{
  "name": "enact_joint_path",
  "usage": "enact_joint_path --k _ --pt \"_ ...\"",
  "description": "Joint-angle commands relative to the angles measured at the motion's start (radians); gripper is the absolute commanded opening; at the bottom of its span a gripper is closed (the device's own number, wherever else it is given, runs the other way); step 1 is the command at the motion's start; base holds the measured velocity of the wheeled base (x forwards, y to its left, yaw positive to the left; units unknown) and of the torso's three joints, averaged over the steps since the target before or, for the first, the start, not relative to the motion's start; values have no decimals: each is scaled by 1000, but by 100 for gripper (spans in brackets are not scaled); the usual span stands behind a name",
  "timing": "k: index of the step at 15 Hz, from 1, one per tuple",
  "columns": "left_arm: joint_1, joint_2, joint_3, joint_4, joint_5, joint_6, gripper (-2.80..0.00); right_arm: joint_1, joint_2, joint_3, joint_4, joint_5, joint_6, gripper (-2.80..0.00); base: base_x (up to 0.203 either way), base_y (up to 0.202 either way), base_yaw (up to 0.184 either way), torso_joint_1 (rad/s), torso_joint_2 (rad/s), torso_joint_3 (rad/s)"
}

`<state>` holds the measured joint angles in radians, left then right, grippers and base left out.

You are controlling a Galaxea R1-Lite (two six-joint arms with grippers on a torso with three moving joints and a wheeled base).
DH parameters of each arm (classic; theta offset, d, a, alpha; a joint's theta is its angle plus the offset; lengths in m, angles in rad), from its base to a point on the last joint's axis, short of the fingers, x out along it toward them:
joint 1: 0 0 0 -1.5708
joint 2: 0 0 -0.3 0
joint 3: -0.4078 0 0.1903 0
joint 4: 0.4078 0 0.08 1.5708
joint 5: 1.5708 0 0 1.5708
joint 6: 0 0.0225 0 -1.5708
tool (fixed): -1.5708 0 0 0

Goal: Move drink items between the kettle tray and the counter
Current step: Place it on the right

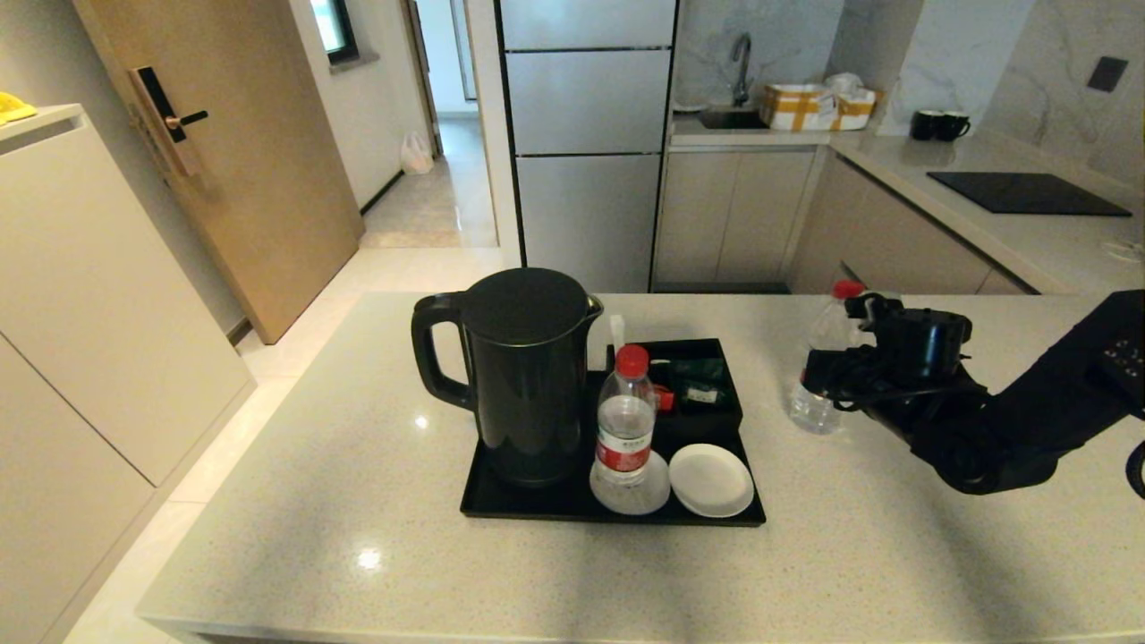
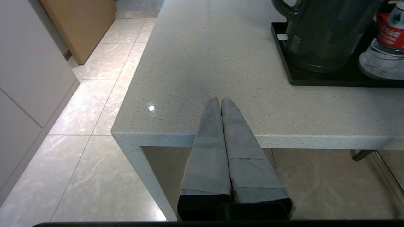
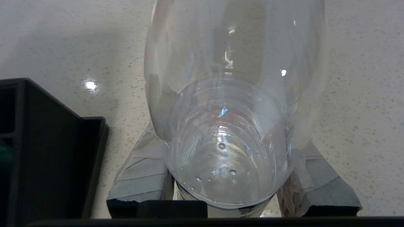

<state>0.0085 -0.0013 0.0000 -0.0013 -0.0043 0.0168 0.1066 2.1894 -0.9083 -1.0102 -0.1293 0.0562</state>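
One clear water bottle (image 1: 624, 420) with a red cap stands upright on a white coaster at the front of the black kettle tray (image 1: 537, 508). A second water bottle (image 1: 818, 376) is over the grey speckled counter (image 1: 358, 447), right of the tray, with my right gripper (image 1: 830, 374) shut on its body. In the right wrist view the bottle (image 3: 233, 94) fills the space between the taped fingers (image 3: 142, 170); whether its base touches the counter is unclear. My left gripper (image 2: 220, 101) is shut and empty, held high by the counter's front left corner.
A tall black kettle (image 1: 528, 376) stands on the tray's left half. The black compartment box (image 1: 707, 407) with sachets is at the tray's back right, and an empty white coaster (image 1: 711, 480) in front of it. The counter's front edge (image 2: 284, 141) is near the left gripper.
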Motion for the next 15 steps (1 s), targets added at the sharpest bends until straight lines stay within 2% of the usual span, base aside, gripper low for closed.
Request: enact_joint_path --k 1,4,8,14,15 --pt "1 1 2 0 0 0 -280 4 5 20 -9 15 0 -280 0 0 0 0 0 0" --pt "1 1 2 0 0 0 -280 5 -12 130 -90 190 -16 -280 0 0 0 0 0 0" --pt "1 1 2 0 0 0 -280 4 79 160 -183 210 -26 -280 0 0 0 0 0 0" --pt "1 1 2 0 0 0 -280 4 87 152 -182 209 -28 -280 0 0 0 0 0 0" --pt "1 1 2 0 0 0 -280 4 83 150 -181 209 -27 0 0 0 0 0 0 0"
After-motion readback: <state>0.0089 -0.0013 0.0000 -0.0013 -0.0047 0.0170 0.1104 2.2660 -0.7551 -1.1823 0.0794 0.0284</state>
